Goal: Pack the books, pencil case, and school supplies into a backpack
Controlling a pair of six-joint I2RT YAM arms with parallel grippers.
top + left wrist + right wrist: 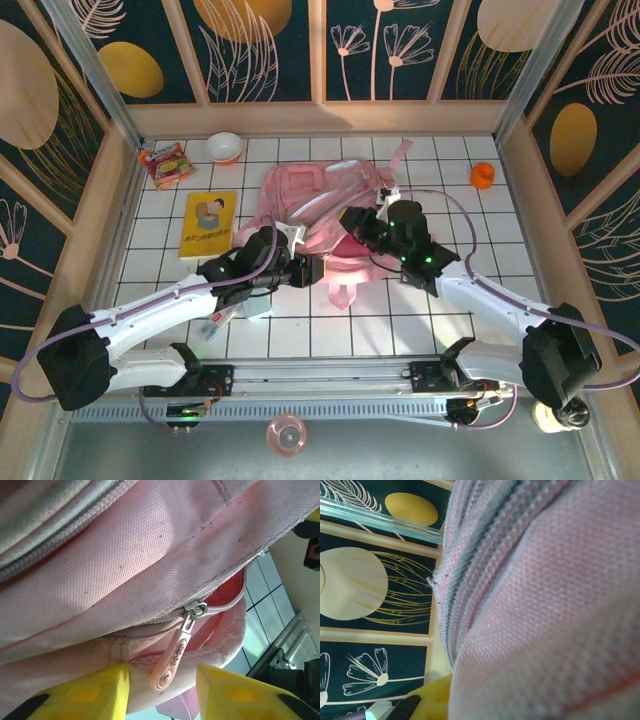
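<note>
**Entry: zip stage, bag partly opened**

1. Left end effector [162,696]: jaws partly apart and holding nothing. The zip pull [171,661] hangs between the yellow fingers [85,697] and, as far as I can see, touches neither.
2. Right end effector [362,228]: closed, with pink weave pressed against it (a pinch of cloth, I judge), at the bag's near right.
3. Backpack [320,195]: lies mid-tabletop [380,330], with the zip well open along its near right part.
4. Yellow book [209,222]: flat on the tiles just left of the bag, unpacked.
5. Pencil case [258,306]: a pale end shows under my left forearm (the rest is hidden).

**Hazards**
- The pull is slim and hangs at a slant. An off-centre close could flick it aside, and I would nip the mesh below instead.
- If the right pinch slips while I drag the pull, the soft bag may slide along with me instead of unzipping (and nudge the book).
- Slack cloth bunched near the slider could catch in the teeth.

**Edges and room**
- My two wrists crowd the bag's near edge, with little room between them.
- There are open tiles near and to the right of the bag.
- The orange object [483,175] sits well apart at the far right.
- The snack packet [165,163] and bowl [223,147] sit in the far-left corner, close to the wooden wall.
</note>
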